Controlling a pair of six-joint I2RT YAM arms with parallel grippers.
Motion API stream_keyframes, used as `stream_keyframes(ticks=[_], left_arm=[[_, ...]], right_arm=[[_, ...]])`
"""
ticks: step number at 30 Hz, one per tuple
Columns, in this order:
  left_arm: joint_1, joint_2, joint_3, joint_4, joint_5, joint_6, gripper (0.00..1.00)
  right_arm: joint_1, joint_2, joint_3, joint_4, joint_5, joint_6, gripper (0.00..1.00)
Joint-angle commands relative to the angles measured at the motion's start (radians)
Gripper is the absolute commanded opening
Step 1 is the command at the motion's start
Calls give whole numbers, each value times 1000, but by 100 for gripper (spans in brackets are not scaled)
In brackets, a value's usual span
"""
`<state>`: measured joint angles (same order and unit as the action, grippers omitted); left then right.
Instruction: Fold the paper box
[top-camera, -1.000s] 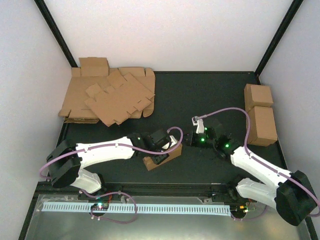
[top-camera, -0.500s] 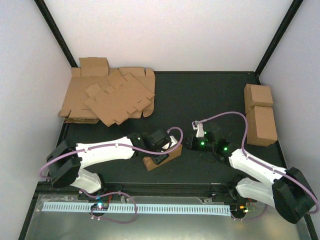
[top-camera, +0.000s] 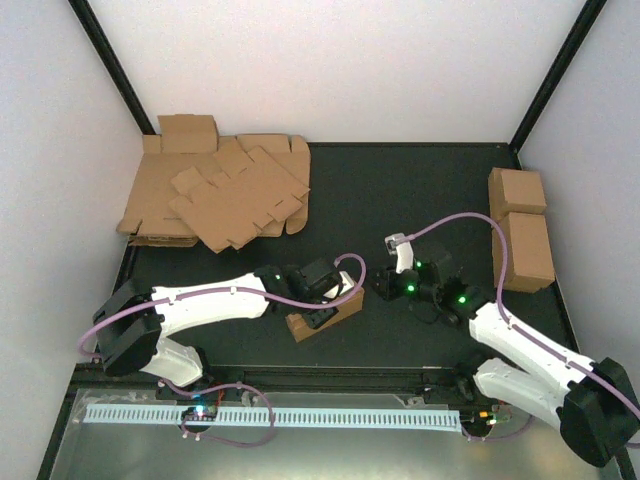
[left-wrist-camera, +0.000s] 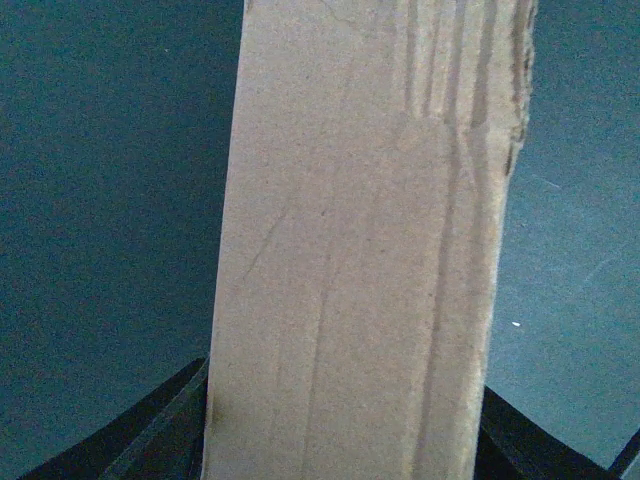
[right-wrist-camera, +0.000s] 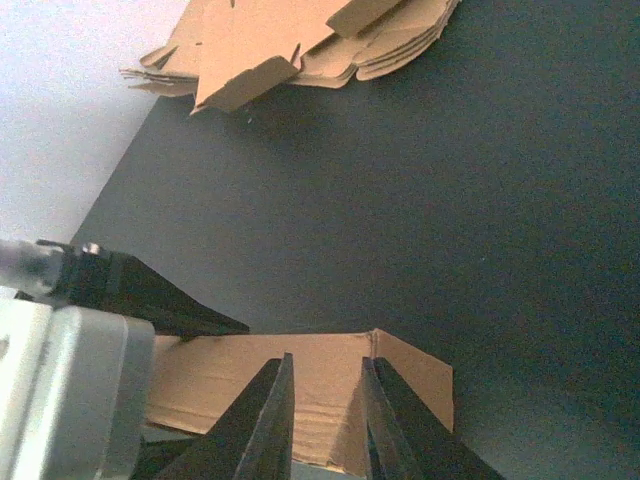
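One paper box (left-wrist-camera: 360, 250): steadied for folding;
left tool (top-camera: 318, 308): grasping it across its width;
right tool (right-wrist-camera: 327, 365): slightly parted, empty, box end just ahead

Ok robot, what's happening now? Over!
Left gripper clamped on the paper box. Right gripper slightly open, empty, by the box's end. Heap of cardboard sheets sits far off.

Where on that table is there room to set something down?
Widest bare patch: the far middle of the table, between the sheet heap and the two cuboids. A thin strip lies bare between box and near edge. Crowded around the box: left tool on it, right tool beside.
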<state>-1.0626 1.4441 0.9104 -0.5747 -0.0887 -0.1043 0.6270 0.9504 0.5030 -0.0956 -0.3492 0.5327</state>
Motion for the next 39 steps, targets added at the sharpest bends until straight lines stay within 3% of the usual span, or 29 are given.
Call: stream_keyframes(ticks=[1, 5, 7, 22, 32, 39], left_arm=[[-6, 7, 7, -8, 3, 8, 56], [-7, 11, 9, -6, 1, 8, 56], [-6, 15, 13, -9, 3, 8, 56], [-7, 24, 21, -15, -2, 7, 56], [-9, 21, 16, -13, -3, 9, 56], [-10, 21, 15, -14, -3, 6, 55]], right_arm=[[3, 5, -38, 53, -24, -59, 21], [15, 58, -65, 135, -91, -8, 5], [25, 77, -75, 149, -92, -8, 2], [77, 83, -113, 171, -56, 105, 2], [77, -18, -24, -18, 161, 34, 6], [78, 70, -59, 31, 81, 77, 13]])
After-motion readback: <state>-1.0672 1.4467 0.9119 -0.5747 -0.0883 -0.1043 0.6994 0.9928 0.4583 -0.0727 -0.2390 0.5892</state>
